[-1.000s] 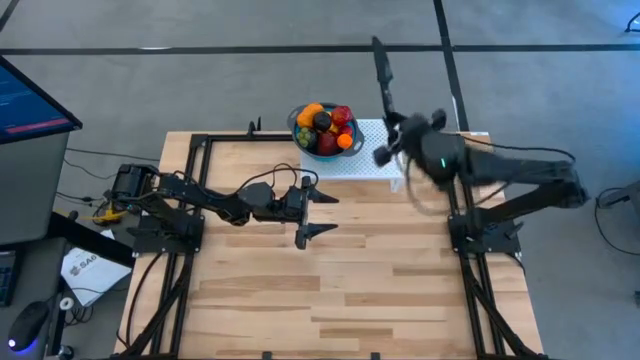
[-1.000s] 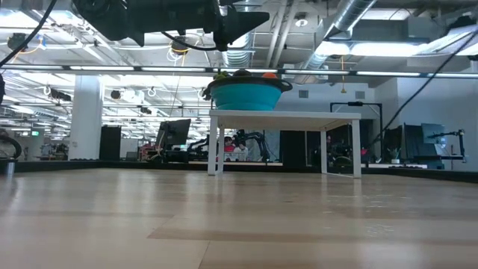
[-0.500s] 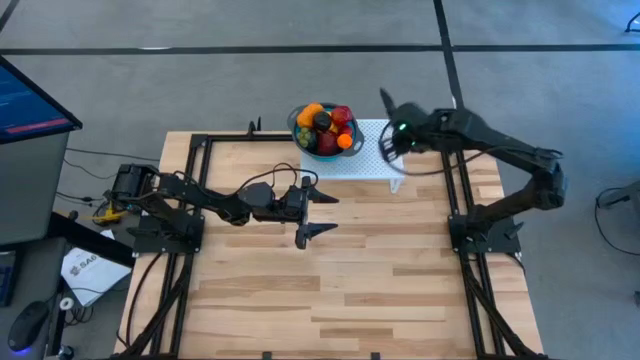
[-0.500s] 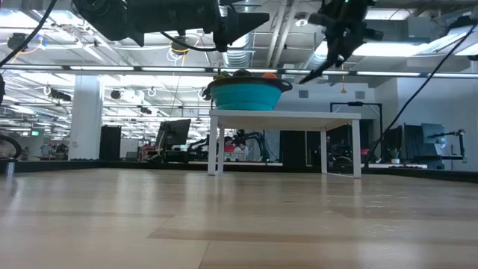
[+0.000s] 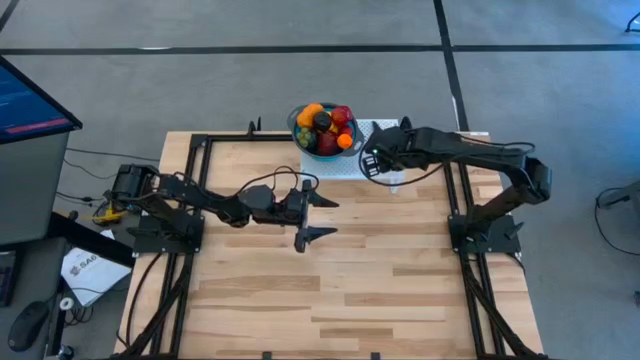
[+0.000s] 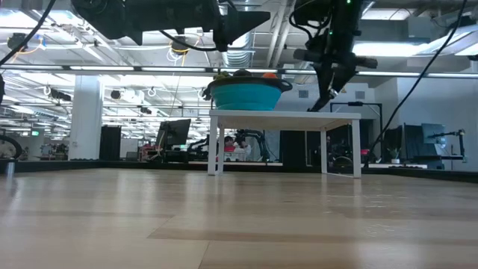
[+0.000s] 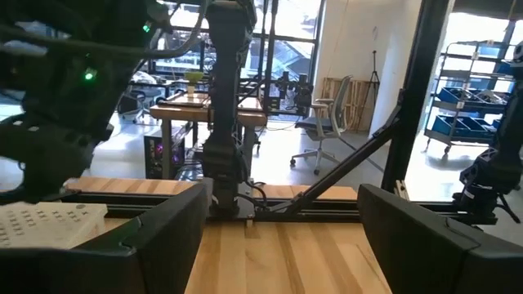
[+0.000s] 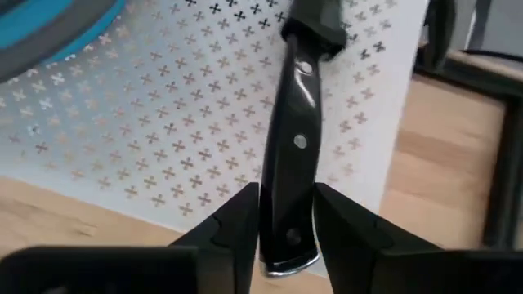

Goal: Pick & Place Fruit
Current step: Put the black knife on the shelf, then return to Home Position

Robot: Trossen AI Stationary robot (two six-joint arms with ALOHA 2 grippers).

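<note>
The fruit [image 5: 325, 125], red, orange, yellow and dark pieces, is heaped in the blue bowl [image 5: 300, 135], which stands on a white perforated stand [image 5: 385, 135] at the table's far edge. In the low view the fruit [image 6: 250, 74] peeks over the bowl's rim [image 6: 246, 84]. My right gripper [image 5: 372, 162] hangs over the stand beside the bowl, shut on a slim black knife [image 8: 294, 131]. My left gripper [image 5: 325, 216] is open, hovering above mid-table and touching nothing. My right gripper pinches the knife's black riveted handle [image 8: 288, 184] between its two fingers [image 8: 233, 220], near the butt end. The fingers lie across the knife, slanting down from above. The blade [image 6: 324, 96] points toward the far side, nearly flat over the stand's top [image 6: 284, 113]; whether the tip touches it I cannot tell.
The stand holds the bowl above the wooden tabletop [image 5: 380, 270], which stretches toward the near edge. Black frame rails [image 5: 195, 150] run along both sides of the table. A monitor [image 5: 30, 100] stands off the table's left side.
My right arm has come almost straight down from high above to the stand beside the bowl. The knife it carries still points toward the far side and has come down nearly flat over the stand. My left arm kept still.
</note>
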